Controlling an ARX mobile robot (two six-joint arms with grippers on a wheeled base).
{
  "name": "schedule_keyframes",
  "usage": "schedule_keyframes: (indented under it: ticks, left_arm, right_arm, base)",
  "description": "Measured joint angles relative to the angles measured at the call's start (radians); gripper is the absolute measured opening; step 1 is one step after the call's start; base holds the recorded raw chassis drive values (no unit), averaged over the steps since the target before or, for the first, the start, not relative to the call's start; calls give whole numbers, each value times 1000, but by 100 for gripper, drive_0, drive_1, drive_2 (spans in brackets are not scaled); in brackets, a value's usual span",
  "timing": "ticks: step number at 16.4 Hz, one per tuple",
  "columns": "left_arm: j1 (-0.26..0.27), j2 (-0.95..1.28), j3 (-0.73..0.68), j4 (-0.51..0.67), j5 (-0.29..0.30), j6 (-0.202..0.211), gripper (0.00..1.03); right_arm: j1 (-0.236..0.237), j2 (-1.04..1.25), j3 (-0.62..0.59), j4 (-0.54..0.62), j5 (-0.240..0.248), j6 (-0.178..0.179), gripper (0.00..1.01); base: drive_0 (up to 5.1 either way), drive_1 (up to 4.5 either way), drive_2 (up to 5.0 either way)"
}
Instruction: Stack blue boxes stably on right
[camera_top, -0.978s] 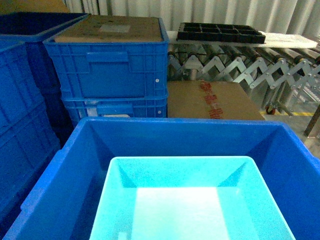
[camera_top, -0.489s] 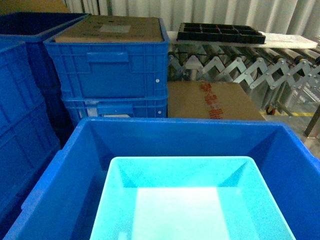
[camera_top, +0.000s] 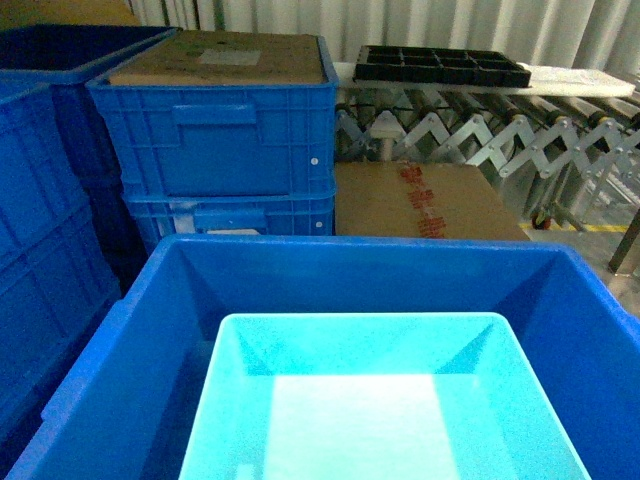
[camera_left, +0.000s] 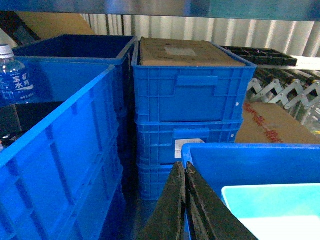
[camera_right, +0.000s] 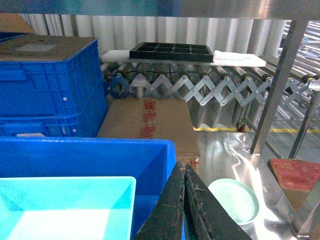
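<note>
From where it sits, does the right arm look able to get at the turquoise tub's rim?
Probably yes: the right gripper, fingers shut, sits just outside the royal-blue crate; the turquoise tub lies open beyond that wall.

Head cam cuts off the turquoise tub (camera_top: 385, 400) at the bottom. Royal-blue crate (camera_top: 350, 270) runs off-frame too.

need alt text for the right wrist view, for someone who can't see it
A turquoise tub sits inside a royal-blue crate, with the right gripper fingers pressed shut at the crate's right corner. Behind lie a cardboard carton and a black tray on a roller conveyor.
</note>
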Motion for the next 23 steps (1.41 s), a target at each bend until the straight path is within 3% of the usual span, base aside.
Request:
schedule_keyframes:
  ticks: [5, 7, 10, 11, 16, 18, 23]
  left_arm:
    - [0, -105, 0, -104, 0, 0, 2]
    - [0, -270, 1, -289, -4, 1, 2]
    - [0, -270, 1, -282, -2, 2, 2]
    - [0, -270, 1, -286, -1, 1, 9]
    - [0, -270, 1, -285, -1, 2, 72]
    - [0, -270, 1, -285, -1, 2, 83]
    - [0, -270, 1, -285, -1, 2, 99]
  right_arm:
    - [0, -107, 0, -107, 0, 0, 2]
    - [0, -275, 1, -288, -1, 0, 2]
    - [0, -279, 0, -285, 0, 0, 2]
    - [0, -280, 0, -289, -1, -2, 6]
    - [0, -280, 0, -289, -1, -2, 69]
    - [0, -280, 0, -289, -1, -2, 80]
    - [0, -280, 0, -289, -1, -2, 97]
  base:
    - [0, 0, 0]
    - [0, 0, 0]
    - [0, 0, 0]
    - [0, 0, 0]
    - [0, 0, 0]
    - [0, 0, 0]
    - [0, 0, 0]
